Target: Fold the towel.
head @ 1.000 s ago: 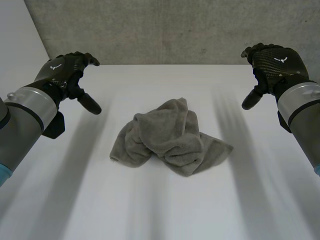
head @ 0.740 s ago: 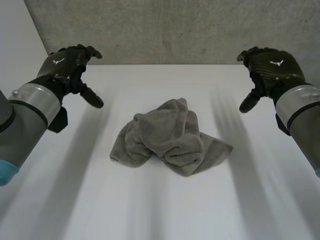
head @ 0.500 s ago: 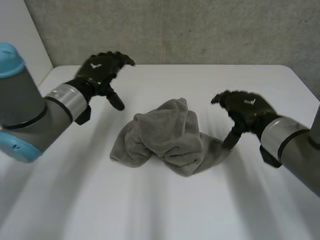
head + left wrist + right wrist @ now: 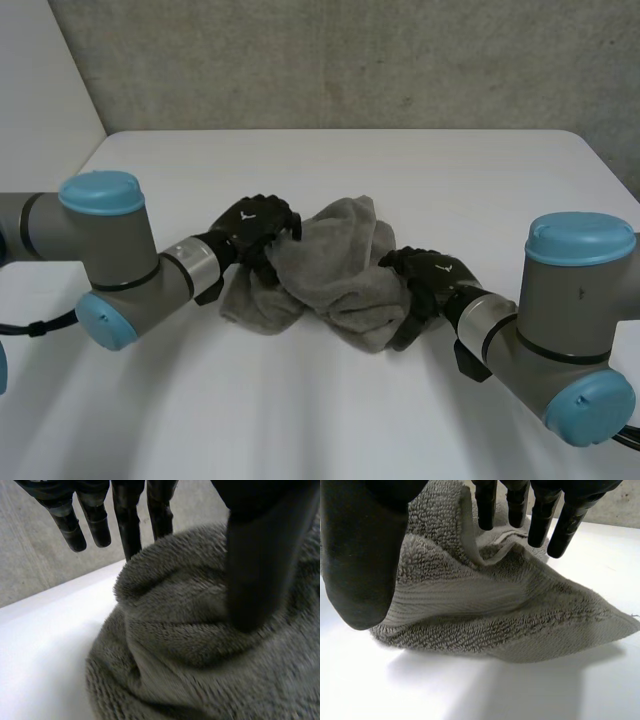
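Note:
A grey towel (image 4: 335,262) lies crumpled in the middle of the white table (image 4: 330,420). My left hand (image 4: 256,226) has settled on the towel's left part. In the left wrist view, the left hand (image 4: 260,555) has its thumb resting on a raised fold of the towel (image 4: 190,645), and its fingers (image 4: 129,525) hang straight just beyond that fold. My right hand (image 4: 425,276) is at the towel's right edge. Seen from the right wrist, the right hand (image 4: 365,555) hovers open over the towel (image 4: 485,610), with its thumb at the left of the view and its fingers (image 4: 517,502) above the folds.
A concrete wall (image 4: 350,60) stands behind the table's far edge, and a white panel (image 4: 40,90) stands at the far left. Both arms reach in low over the table from the sides. Bare table surface lies in front of the towel.
Both hands have come down and inward from high at the table's sides to the towel. The left hand's fingers have drawn in a little.

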Controlling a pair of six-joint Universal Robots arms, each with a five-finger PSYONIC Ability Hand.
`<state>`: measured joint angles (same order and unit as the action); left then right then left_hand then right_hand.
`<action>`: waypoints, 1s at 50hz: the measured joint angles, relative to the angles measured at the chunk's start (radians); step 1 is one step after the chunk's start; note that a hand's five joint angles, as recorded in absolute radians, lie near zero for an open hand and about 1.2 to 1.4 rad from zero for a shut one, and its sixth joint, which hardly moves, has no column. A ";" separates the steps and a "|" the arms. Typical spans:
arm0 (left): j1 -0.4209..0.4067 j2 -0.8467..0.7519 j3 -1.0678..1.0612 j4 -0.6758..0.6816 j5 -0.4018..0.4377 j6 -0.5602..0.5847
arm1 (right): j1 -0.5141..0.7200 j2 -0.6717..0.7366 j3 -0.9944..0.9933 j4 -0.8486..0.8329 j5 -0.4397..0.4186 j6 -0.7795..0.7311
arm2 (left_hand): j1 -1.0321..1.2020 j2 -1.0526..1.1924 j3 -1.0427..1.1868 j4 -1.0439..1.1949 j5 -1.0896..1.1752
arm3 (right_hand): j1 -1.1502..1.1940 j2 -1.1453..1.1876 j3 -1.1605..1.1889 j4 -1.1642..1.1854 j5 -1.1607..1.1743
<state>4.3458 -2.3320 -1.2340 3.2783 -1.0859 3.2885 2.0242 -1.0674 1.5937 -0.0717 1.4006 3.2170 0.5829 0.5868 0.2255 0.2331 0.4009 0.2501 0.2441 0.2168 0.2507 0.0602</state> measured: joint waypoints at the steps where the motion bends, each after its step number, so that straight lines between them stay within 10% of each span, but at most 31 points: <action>1: -0.001 -0.004 -0.001 0.000 0.000 0.006 | -0.001 -0.004 0.000 0.001 0.000 -0.001 | 0.163 0.167 0.000 0.000 0.154 | 0.000 0.000 0.000 0.000 0.000; 6: -0.013 -0.016 -0.003 -0.001 -0.006 0.036 | -0.010 -0.032 0.001 0.007 0.000 -0.019 | 0.644 0.666 0.000 0.000 0.698 | 0.000 0.000 0.000 0.000 0.000; 32: 0.079 0.549 -0.639 -0.074 -0.269 0.058 | -0.011 -0.076 0.031 0.015 0.063 -0.153 | 0.642 0.666 0.000 0.000 0.708 | 0.000 0.000 0.000 0.000 0.000; 39: 0.075 0.584 -0.703 -0.086 -0.267 0.056 | -0.005 -0.081 0.031 0.016 0.058 -0.165 | -0.208 -0.216 0.000 0.000 -0.212 | 0.000 0.000 0.000 0.000 0.000; 50: 0.066 0.588 -0.556 -0.099 -0.256 0.060 | -0.005 -0.108 0.020 0.018 0.043 -0.167 | -0.303 -0.310 0.000 0.000 -0.321 | 0.000 0.000 0.000 0.000 0.000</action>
<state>4.4120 -1.7437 -1.7904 3.1794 -1.3422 3.3486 2.0190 -1.1755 1.6136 -0.0540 1.4435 3.0502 0.2799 0.2769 0.2255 0.2332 0.0799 0.2500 0.2441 0.2168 0.2507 0.0602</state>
